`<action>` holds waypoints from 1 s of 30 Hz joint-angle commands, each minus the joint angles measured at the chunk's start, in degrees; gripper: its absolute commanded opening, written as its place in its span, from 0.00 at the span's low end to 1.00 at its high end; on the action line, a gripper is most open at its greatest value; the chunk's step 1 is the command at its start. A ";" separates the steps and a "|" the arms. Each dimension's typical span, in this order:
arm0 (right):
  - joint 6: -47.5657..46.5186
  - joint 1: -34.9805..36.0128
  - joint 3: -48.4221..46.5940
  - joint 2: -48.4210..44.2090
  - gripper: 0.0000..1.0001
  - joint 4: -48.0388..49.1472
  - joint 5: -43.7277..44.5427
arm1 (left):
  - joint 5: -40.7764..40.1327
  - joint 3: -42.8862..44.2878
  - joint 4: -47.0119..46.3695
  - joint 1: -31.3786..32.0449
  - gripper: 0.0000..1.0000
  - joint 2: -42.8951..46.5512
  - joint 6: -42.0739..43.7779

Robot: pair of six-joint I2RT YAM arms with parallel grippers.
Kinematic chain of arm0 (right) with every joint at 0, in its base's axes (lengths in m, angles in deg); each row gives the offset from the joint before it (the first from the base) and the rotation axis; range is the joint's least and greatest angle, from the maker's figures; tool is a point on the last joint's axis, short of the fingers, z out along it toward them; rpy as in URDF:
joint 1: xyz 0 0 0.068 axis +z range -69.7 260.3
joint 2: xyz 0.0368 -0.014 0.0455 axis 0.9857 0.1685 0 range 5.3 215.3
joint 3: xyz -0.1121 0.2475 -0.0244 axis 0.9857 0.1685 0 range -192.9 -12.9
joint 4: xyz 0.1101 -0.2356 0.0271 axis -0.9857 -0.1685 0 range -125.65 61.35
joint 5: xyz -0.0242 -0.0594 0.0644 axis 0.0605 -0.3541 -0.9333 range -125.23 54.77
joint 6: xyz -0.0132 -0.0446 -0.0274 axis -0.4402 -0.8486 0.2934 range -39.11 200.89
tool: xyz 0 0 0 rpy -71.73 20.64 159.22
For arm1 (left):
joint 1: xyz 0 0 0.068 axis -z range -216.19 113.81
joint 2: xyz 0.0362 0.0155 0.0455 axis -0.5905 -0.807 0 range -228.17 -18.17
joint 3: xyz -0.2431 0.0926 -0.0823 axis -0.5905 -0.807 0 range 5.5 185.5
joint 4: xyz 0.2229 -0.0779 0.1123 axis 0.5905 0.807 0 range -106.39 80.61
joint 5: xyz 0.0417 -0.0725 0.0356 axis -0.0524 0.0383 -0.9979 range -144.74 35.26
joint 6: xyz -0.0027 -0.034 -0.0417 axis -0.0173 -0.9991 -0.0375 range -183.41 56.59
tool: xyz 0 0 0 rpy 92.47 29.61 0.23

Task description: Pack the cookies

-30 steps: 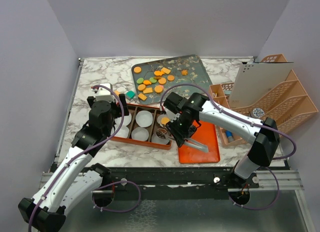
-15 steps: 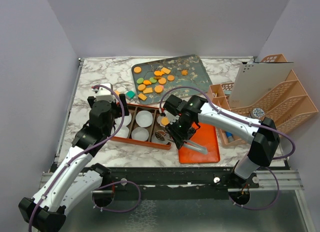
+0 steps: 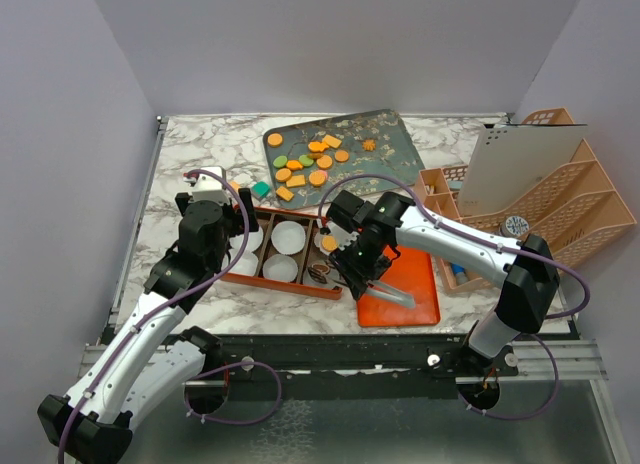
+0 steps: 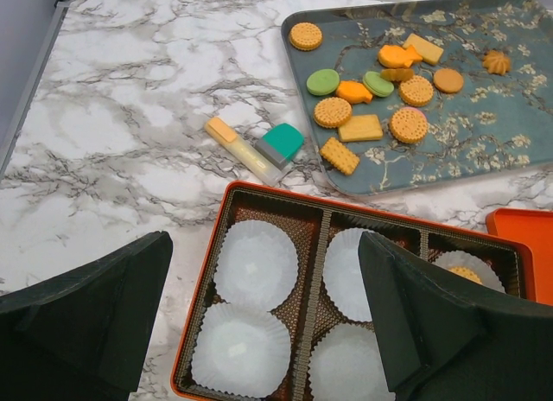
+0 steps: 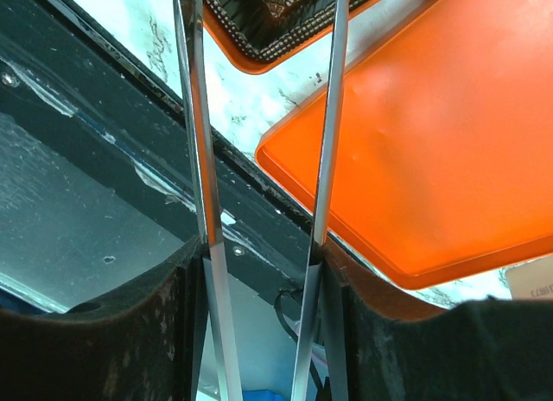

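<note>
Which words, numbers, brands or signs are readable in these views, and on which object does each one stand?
No text can be read with certainty.
Round black-and-white disc in the peach file rack: print too small to read.
Pale label at the edge of the right wrist view: letters cut off and blurred.

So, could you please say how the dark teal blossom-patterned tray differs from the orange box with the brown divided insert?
The dark teal blossom-patterned tray is one open surface; the orange box with the brown divided insert is split into compartments. The tray carries loose orange and green cookies; the box holds white paper cups, mostly unfilled. The tray lies farther back on the marble table than the box. Both are rounded rectangles.
</note>
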 commanded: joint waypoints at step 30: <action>1.84 -3.40 -18.19 4.69 0.54 2.89 8.93 | 3.18 -0.65 -0.98 -0.47 0.98 1.91 -0.29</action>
